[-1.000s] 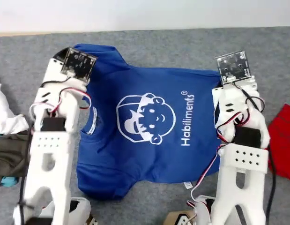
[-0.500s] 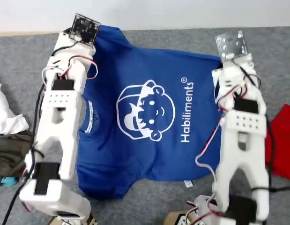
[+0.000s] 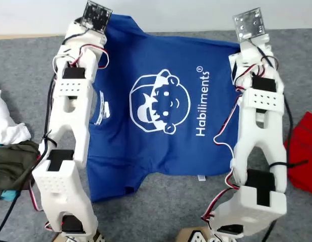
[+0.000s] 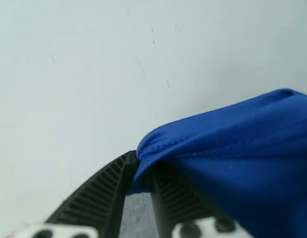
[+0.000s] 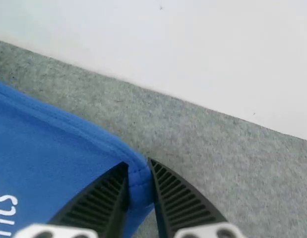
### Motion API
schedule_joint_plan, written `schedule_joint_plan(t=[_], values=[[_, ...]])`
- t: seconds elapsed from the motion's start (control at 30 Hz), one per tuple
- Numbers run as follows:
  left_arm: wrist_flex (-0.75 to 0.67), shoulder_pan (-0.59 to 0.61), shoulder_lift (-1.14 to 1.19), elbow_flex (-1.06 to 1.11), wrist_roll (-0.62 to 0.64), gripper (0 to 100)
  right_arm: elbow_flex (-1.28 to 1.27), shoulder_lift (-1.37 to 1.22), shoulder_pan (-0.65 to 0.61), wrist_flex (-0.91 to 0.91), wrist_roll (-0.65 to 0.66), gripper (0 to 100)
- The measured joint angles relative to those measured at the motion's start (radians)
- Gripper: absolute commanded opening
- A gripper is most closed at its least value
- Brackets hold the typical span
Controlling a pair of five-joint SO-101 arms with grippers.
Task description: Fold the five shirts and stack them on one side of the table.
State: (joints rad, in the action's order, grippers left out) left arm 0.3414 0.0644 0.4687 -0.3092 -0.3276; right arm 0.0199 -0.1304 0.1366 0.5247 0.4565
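Observation:
A blue shirt (image 3: 161, 116) with a white cartoon print lies spread on the grey table, stretched toward the far wall. My left gripper (image 4: 141, 166) is shut on a fold of the blue shirt (image 4: 242, 153) at its far left corner, by the white wall. My right gripper (image 5: 138, 181) is shut on the hem of the blue shirt (image 5: 54, 163) at the far right corner, well above the grey felt. In the high view both arms reach far back, the left arm (image 3: 75, 96) and the right arm (image 3: 259, 101) flanking the shirt.
A pile of white (image 3: 7, 126) and dark olive clothes (image 3: 12, 166) sits at the left edge. A red shirt (image 3: 302, 151) lies at the right edge. The white wall (image 3: 171, 15) borders the table's far side.
Both arms have stretched toward the far wall, pulling the blue shirt's far edge back with them. The shirt now lies flatter and farther back on the table.

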Motion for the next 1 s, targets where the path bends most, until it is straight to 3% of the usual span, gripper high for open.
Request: schedule_joint_plan(t=[0.43,0.77,1.0], values=[[0.465,0.0,0.014,-0.063,-0.008,0,0.005,0.0,0.0,0.258,0.017,1.0],[0.941,0.0,0.014,-0.117,-0.236,0,0.005,0.018,0.002,0.571,0.137,1.0],[1.246,-0.014,0.014,-0.166,-0.474,0,0.011,0.049,0.002,0.792,0.184,1.0]])
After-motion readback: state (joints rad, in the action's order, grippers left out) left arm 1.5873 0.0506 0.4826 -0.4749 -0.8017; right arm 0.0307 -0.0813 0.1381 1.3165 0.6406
